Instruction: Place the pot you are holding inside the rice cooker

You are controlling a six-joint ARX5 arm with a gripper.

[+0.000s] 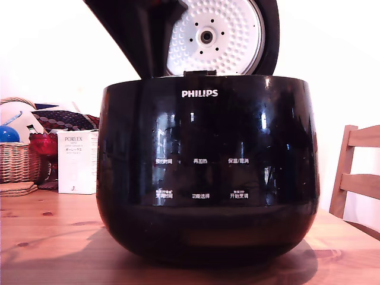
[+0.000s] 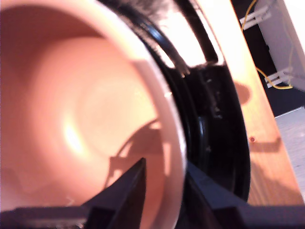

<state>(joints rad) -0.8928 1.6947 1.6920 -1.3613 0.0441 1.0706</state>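
While the cooker (image 1: 208, 172) is sitting lid-up on the counter (image 1: 47, 237), the hand (image 2: 164, 191) is pinching the pot (image 2: 86, 119) by its rim, with it already down inside the cooker.

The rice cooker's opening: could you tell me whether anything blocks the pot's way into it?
Nothing visible does. The glossy black rice cooker has its round lid raised. In the wrist view, the gripper pinches the rim of the pot, whose inside looks pinkish, beside the cooker's black rim. The cooker's cavity itself is out of sight.
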